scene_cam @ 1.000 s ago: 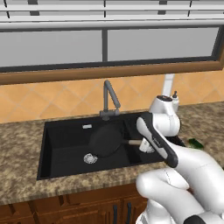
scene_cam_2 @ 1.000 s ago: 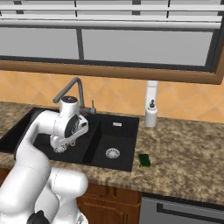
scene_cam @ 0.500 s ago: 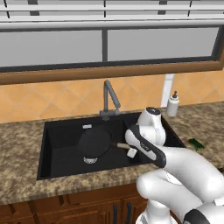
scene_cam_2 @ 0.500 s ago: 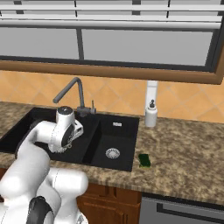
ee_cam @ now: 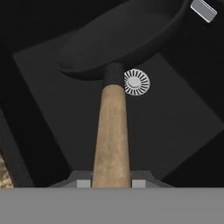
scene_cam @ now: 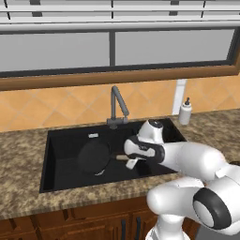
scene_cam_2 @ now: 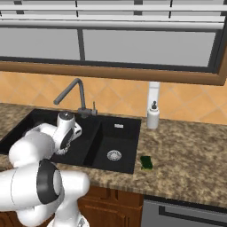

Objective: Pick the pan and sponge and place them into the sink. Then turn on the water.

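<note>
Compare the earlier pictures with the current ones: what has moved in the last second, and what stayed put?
The gripper, shut on the pan by its handle, carried it leftward within the large bowl of the sink. The sponge stayed on the counter, and the faucet stayed dry.

The pan (ee_cam: 118,39) I hold looks matt black, smooth like coated metal, and its handle (ee_cam: 111,131) looks like pale wood, satin and even. Below the pan, the sink (scene_cam: 61,168) is matt black, like stone composite, with a bright ribbed metal drain (ee_cam: 136,82). Around the sink, the counter (scene_cam: 23,197) is speckled brown granite with a slight polish. Behind the sink, the faucet (scene_cam: 117,105) is dull grey metal, and the wall tiles (scene_cam: 56,105) are smooth orange ceramic.
</note>
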